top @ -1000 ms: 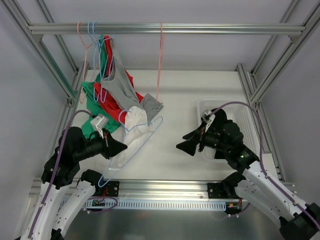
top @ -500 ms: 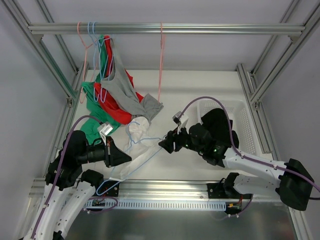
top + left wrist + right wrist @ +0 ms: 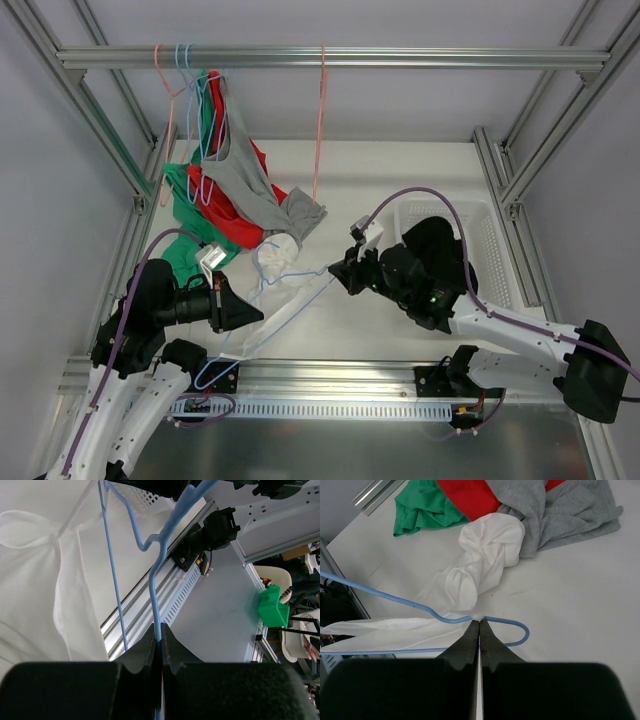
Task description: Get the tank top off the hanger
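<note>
white table: left pincer clamps blue hanger; right pincer pinches white tank top.

A plain white tank top hangs on a light blue hanger over the white desk, beside green, red and grey garments, with both the left claw and right claw black, a pink hanger and a white basket.

No text, label, brand or number is legible in any view.
</note>
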Motion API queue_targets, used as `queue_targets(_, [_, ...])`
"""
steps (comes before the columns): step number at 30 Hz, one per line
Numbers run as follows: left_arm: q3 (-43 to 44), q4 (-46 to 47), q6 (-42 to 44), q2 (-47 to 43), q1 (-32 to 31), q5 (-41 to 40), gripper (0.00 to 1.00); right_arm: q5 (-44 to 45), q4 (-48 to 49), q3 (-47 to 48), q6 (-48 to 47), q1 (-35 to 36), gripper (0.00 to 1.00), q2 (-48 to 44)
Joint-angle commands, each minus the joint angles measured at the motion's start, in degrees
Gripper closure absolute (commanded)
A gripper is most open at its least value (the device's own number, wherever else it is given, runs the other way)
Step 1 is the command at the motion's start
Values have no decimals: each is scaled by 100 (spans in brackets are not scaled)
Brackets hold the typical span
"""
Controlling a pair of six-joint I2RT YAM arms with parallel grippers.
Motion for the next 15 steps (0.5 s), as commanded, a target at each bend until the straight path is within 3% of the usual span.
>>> queue_targets(1, [247,158,-123,4,-51,125,100,689,-52,178,-184,9,100,-449])
queue_targets(5, [396,167,-71,65,-59,529,100,1787,-982,685,-185,-323,100,-652])
queue_targets(9, [949,220,-106,109,-59,644,100,1825,-2203,1311,-158,-1149,100,-459])
queue_targets(12, [1573,754,-386,188,-59,442,100,1009,-2399,1609,-105,-1572,100,-774])
queue_targets(15, [1645,2675,-1176,363,-59,293,100,244,-2723,2292,-88,-1625,100,-1345])
